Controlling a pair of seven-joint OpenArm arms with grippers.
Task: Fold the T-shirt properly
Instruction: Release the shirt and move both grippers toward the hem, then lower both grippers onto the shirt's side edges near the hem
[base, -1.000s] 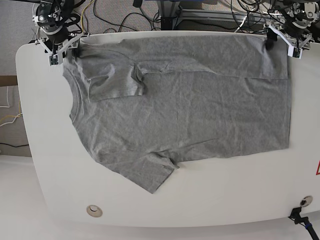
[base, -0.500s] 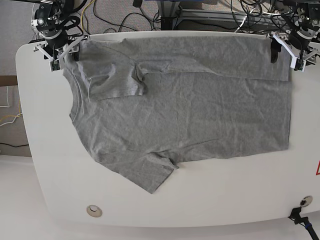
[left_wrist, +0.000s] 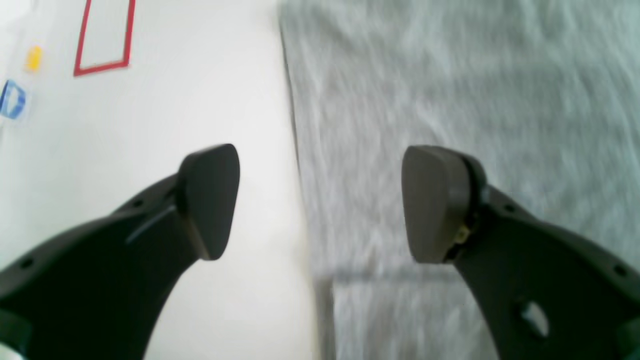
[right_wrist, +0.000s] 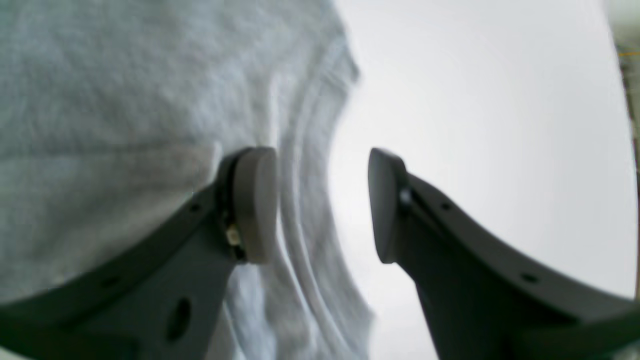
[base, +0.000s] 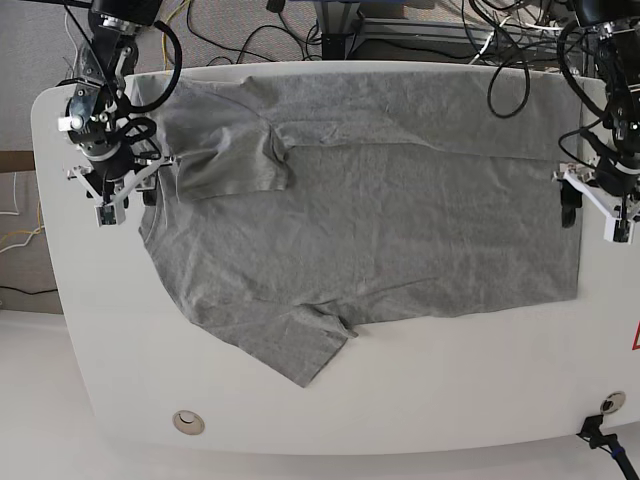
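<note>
Robotics lab, white rounded table (base: 420, 400) with a cable grommet (base: 187, 421), tangled black cables (base: 250, 30) on grey carpet behind it, red tape outline (left_wrist: 102, 35) and stickers on the tabletop

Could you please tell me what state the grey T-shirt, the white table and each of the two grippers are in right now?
Heather-grey cotton T-shirt: flat on the table, far long edge and one sleeve folded over, wrinkled, ungripped.
White rounded table: carrying the shirt.
Left gripper: open, empty, straddling the shirt's hem edge.
Right gripper: open, empty, over the collar edge.
</note>
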